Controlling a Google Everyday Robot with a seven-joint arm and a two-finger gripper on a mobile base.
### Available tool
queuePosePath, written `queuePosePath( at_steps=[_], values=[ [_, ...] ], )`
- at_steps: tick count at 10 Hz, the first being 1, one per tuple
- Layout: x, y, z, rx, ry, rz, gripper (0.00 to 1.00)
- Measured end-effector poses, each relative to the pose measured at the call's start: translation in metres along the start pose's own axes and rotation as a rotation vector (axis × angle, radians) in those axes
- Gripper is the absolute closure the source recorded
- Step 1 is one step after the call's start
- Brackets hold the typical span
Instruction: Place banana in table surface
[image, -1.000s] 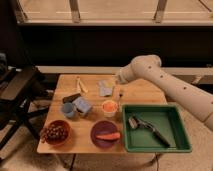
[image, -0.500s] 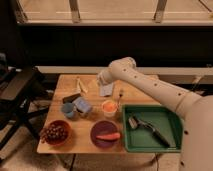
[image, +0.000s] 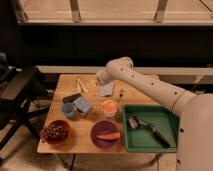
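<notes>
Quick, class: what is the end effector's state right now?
End effector: over the far edge of the light-brown wooden tabletop, beside the slim pale yellow banana; open or shut cannot be told.

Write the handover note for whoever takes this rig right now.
Gripper: well above the far side of the table, just right of the banana.
Banana: lying on the table surface near its far-left edge, apparently apart from the gripper.
Done: gripper brought near the banana, which has not been moved.
Left: move to the banana, then close the gripper on it.
</notes>
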Motion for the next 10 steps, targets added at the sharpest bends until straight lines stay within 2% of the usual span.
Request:
queuePosePath(
  at_steps=[1, 3, 5, 8, 10],
  values=[
    [0.0, -0.002, 0.002, 0.005, -0.013, 0.001, 0.35],
    [-0.018, -0.003, 0.02, 0.002, -0.057, -0.016, 0.35],
    [-0.044, -0.013, 0.048, 0.004, -0.094, -0.044, 0.35],
    [-0.064, -0.024, 0.078, 0.005, -0.117, -0.064, 0.35],
    [-0.069, -0.024, 0.09, -0.012, -0.116, -0.058, 0.35]
  ],
)
